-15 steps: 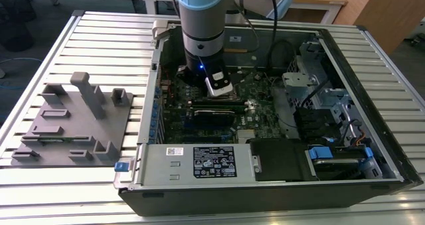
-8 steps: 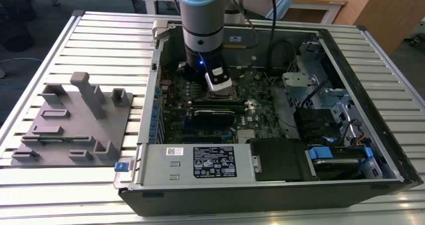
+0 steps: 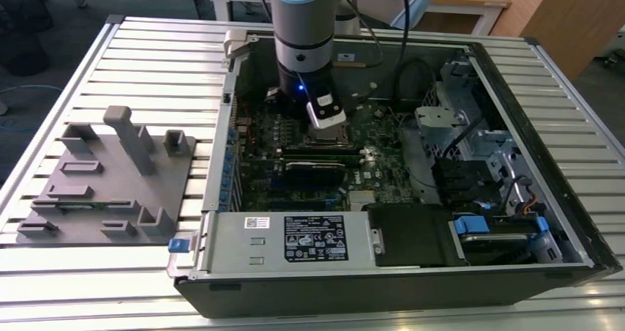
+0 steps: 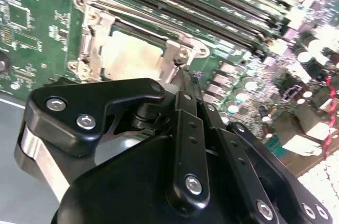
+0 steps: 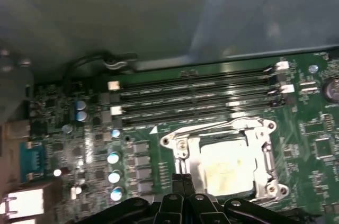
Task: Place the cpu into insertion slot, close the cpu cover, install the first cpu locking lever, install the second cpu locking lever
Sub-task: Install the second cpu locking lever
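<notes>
- Black linked gripper (image 4: 183, 78) fingers fill the foreground in both wrist views, their tips pressed together with nothing between them, poised at the edge of the socket.
- Just beyond the tips, the small flat square cpu with its dull silver-grey top (image 4: 130, 57) (image 5: 225, 168) lies seated in the square silver-rimmed insertion slot (image 4: 87, 28) (image 5: 180, 147).
- Over it, the thin silver metal cpu cover frame (image 4: 180, 41) (image 5: 262, 134) lies flat, the chip showing through its central window.
- Long narrow black memory slots (image 5: 196, 102) run beside the socket on the green motherboard (image 5: 318, 144).
- In the exterior view, the grey robot arm (image 3: 303, 45) reaches down into the open black computer case (image 3: 391, 287), its gripper (image 3: 327, 118) over the socket.
- On the exterior view's left, a grey moulded parts fixture (image 3: 102, 184) rests on the ribbed metal table (image 3: 146, 53), close beside the case.
</notes>
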`<state>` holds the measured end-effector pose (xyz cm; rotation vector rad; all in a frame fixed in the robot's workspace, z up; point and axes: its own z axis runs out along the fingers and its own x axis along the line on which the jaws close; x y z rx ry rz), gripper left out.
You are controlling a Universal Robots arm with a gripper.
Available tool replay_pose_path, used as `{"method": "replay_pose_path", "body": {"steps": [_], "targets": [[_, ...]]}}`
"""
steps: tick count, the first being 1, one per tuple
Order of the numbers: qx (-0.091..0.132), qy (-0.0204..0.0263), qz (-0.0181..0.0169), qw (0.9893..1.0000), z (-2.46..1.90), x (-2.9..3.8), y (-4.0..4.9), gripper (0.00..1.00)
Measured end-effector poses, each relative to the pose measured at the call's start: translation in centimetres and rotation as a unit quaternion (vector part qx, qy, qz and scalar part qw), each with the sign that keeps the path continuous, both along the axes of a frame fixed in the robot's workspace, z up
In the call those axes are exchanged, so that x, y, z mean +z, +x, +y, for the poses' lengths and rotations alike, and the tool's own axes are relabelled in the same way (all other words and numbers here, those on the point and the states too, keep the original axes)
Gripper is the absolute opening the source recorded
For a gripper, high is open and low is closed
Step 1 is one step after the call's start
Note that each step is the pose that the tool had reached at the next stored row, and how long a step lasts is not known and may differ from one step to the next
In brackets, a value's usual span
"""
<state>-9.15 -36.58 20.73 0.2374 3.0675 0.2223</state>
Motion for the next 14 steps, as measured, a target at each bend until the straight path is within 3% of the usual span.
{"method": "replay_pose_path", "body": {"steps": [11,14], "targets": [[0.000,-0.0071,0.0000,1.0000,0.33,-0.01,2.78,0.10],[0.000,-0.0113,0.0000,0.9999,0.45,-0.01,3.20,0.10]]}}
